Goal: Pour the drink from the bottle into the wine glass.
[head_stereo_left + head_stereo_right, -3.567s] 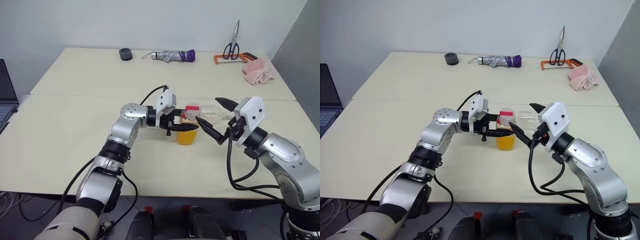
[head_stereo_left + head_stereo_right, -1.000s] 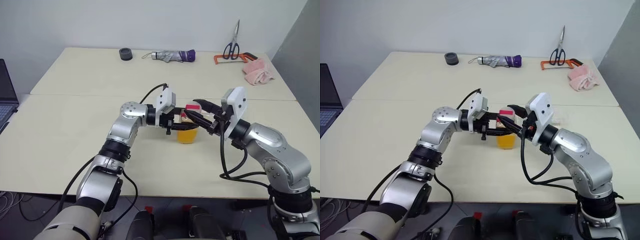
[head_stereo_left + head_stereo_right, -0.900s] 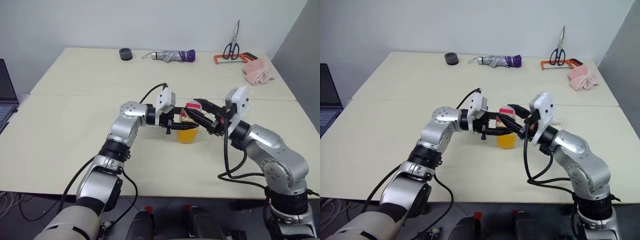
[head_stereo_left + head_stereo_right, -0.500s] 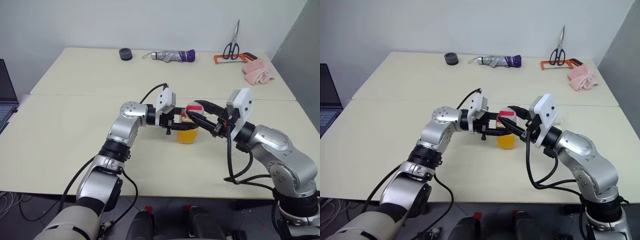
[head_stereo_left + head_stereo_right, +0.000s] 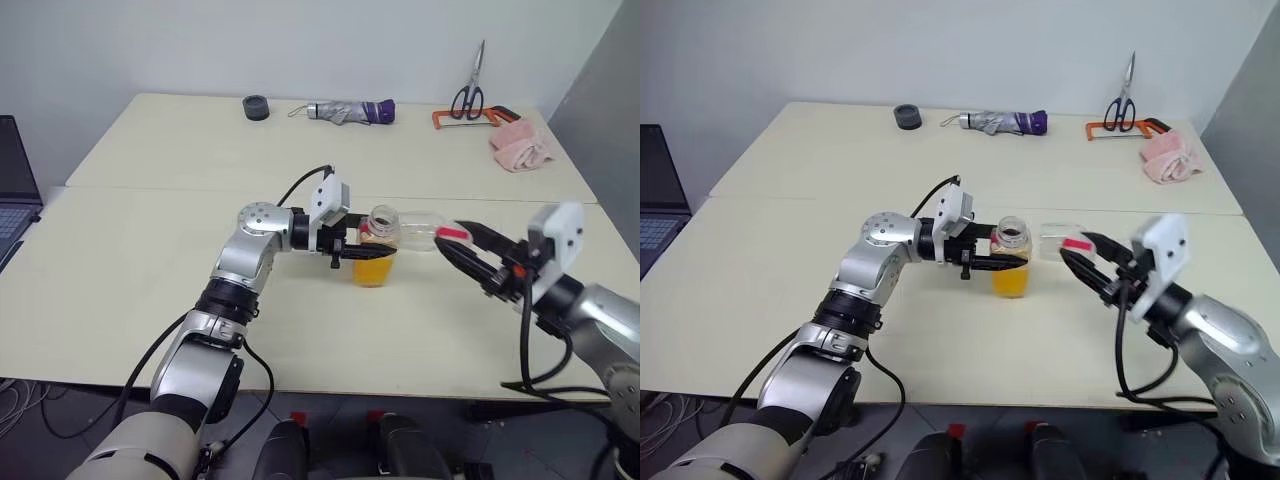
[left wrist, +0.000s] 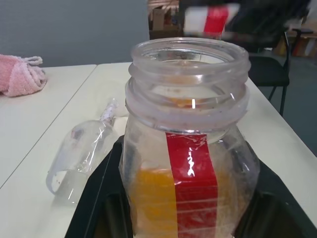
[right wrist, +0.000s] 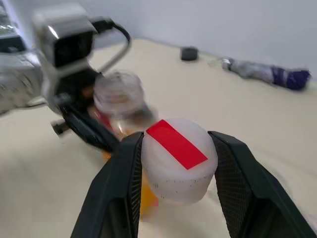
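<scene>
The bottle (image 5: 378, 250) stands upright mid-table with its wide neck uncovered, and the orange drink (image 5: 373, 271) fills its lower half. My left gripper (image 5: 362, 254) is shut on the bottle's body from the left; its black fingers (image 6: 94, 203) flank the red-banded wall. To the right, apart from the bottle, my right gripper (image 5: 455, 238) is shut on the white cap with a red strip (image 7: 178, 158). The clear wine glass (image 6: 81, 156) lies on its side on the table just behind the bottle.
Along the far table edge lie a black roll (image 5: 256, 106), a folded umbrella (image 5: 345, 110), scissors (image 5: 466, 95), an orange-handled saw (image 5: 455, 117) and a pink cloth (image 5: 520, 150). A laptop (image 5: 15, 190) sits at the left edge. A seam (image 5: 150, 188) joins two tables.
My right gripper has pulled back to the right and slightly down with the cap, leaving the bottle's neck uncovered. The left arm and bottle stayed put.
</scene>
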`<control>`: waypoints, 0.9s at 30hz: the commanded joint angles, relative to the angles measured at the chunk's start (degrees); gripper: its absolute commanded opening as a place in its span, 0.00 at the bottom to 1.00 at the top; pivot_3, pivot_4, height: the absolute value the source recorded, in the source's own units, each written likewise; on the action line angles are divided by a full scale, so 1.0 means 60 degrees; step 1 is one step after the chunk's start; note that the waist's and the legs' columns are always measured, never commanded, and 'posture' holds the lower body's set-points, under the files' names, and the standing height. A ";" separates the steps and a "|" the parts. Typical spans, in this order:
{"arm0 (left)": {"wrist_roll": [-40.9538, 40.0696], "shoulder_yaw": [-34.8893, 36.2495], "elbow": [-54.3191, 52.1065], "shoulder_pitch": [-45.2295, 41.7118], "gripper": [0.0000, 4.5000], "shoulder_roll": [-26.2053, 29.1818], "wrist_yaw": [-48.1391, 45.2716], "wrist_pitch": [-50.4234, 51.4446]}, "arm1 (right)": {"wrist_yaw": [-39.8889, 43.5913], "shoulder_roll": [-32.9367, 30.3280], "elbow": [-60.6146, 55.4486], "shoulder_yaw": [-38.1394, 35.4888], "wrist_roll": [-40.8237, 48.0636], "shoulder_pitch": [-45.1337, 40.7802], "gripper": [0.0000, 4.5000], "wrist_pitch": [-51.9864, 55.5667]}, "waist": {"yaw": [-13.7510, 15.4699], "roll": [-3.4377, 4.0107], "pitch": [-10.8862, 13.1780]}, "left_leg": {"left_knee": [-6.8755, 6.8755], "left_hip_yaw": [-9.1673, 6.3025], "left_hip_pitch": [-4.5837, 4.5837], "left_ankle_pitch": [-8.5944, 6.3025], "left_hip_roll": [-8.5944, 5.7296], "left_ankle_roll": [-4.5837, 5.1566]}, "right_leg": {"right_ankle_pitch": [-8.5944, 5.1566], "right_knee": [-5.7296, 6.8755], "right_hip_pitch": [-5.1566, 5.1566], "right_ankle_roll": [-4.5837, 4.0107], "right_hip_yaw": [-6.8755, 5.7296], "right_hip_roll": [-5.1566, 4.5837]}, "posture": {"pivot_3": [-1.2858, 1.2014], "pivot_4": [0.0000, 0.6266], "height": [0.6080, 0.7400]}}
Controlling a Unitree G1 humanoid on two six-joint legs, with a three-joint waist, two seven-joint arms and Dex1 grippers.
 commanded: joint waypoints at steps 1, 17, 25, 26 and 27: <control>-0.0213 0.0154 -0.0433 -0.0126 0.42 -0.0053 -0.0006 -0.0064 | -0.0230 -0.0033 0.0493 0.0043 -0.1392 0.0832 0.39 -0.0940 | -0.0015 0.0002 0.0000 | 0.0001 0.0005 0.0001 0.0000 0.0002 0.0000 | 0.0000 0.0001 0.0000 0.0000 0.0001 0.0003 | 0.52 0.24 1.00; -0.0219 0.0181 -0.0545 -0.0112 0.42 -0.0020 -0.0004 0.0055 | -0.0299 0.0968 0.3469 0.0169 -0.2952 0.1824 0.92 -0.2682 | -0.0050 0.0010 0.0001 | 0.0002 0.0040 0.0031 0.0001 0.0009 0.0000 | -0.0001 0.0032 -0.0002 0.0001 0.0033 0.0018 | 0.52 0.24 1.00; -0.0174 0.0234 -0.0443 -0.0095 0.42 0.0050 0.0113 0.0013 | 0.0191 0.0537 0.2887 -0.0188 -0.2933 0.2252 1.00 -0.2539 | -0.0053 0.0011 0.0000 | 0.0002 0.0041 0.0032 0.0001 0.0009 0.0000 | -0.0001 0.0033 -0.0001 0.0002 0.0034 0.0018 | 0.52 0.24 1.00; -0.0172 0.0270 -0.0445 -0.0079 0.42 0.0077 0.0172 0.0025 | 0.0352 0.0388 0.2654 -0.0250 -0.2847 0.2320 1.00 -0.2468 | -0.0049 0.0011 0.0000 | 0.0002 0.0041 0.0032 0.0001 0.0008 0.0000 | -0.0001 0.0033 -0.0001 0.0002 0.0035 0.0018 | 0.52 0.24 1.00; -0.0176 0.0357 -0.0431 -0.0066 0.42 0.0129 0.0294 0.0065 | 0.0543 0.0209 0.2229 -0.0345 -0.2535 0.2329 1.00 -0.2223 | -0.0048 0.0011 0.0000 | 0.0002 0.0041 0.0031 0.0001 0.0008 0.0000 | -0.0001 0.0032 -0.0001 0.0002 0.0034 0.0017 | 0.52 0.24 1.00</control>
